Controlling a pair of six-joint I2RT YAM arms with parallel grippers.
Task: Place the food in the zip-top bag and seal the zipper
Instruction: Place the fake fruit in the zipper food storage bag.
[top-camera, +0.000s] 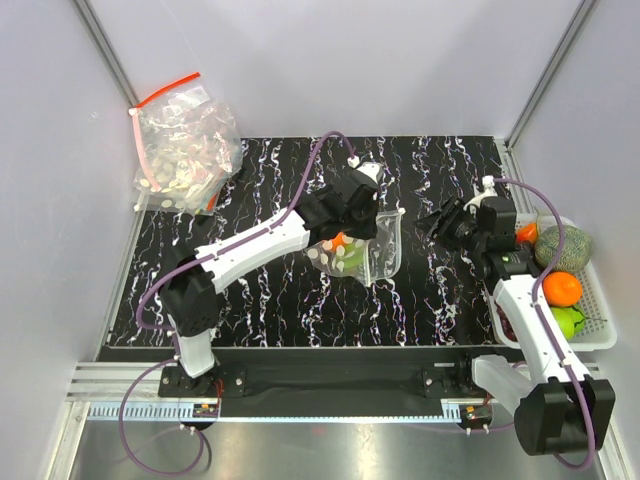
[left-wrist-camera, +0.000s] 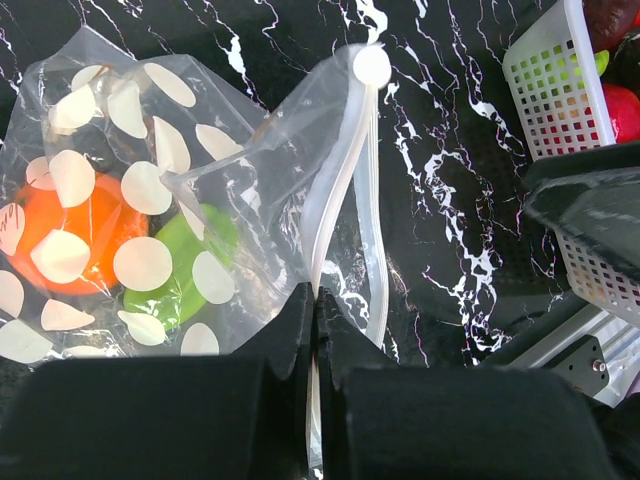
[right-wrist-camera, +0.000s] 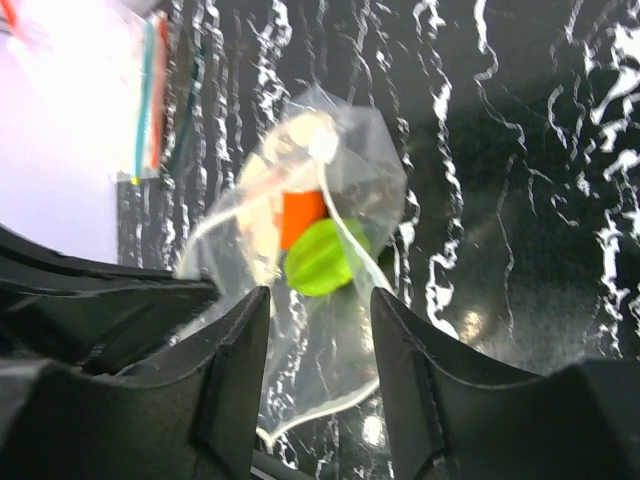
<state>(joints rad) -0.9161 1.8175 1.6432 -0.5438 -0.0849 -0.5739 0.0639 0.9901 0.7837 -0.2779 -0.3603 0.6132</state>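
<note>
Surface, top view: black marbled surface with white veins (top-camera: 440, 300), enclosed by pale walls; both arms reach over its middle.
Bag, top view: the small clear crinkly zip-top bag with white oval spots (top-camera: 385, 250) lies near the centre, at the tip of the left end effector (top-camera: 358, 228). Inside it are a round orange food piece (top-camera: 341, 240) and a green food piece (top-camera: 352, 260).
Right arm, top view: the right end effector (top-camera: 440, 220) hovers just right of the bag, apart from it.
Surroundings, top view: a heap of similar bags with a red strip (top-camera: 185, 140) sits in the far left corner, and a white perforated plastic basket (top-camera: 600, 335) of fruit stands at the right edge.
Left end effector, left wrist view: the jaws are pressed together on the narrow pale zipper strip (left-wrist-camera: 345, 170) at its near end. Beyond the pinch the two lips bow apart, so the mouth looks unsealed.
Right end effector, right wrist view: the jaws stand partly apart with nothing between them. The bag lies ahead, untouched.
Risk, seal: running along the strip could skip the bowed stretch and leave a gap, since the lips are not lined up there.
Risk, bag: the light film could slide or bunch under a one-sided pull, and the food could roll towards the mouth.
</note>
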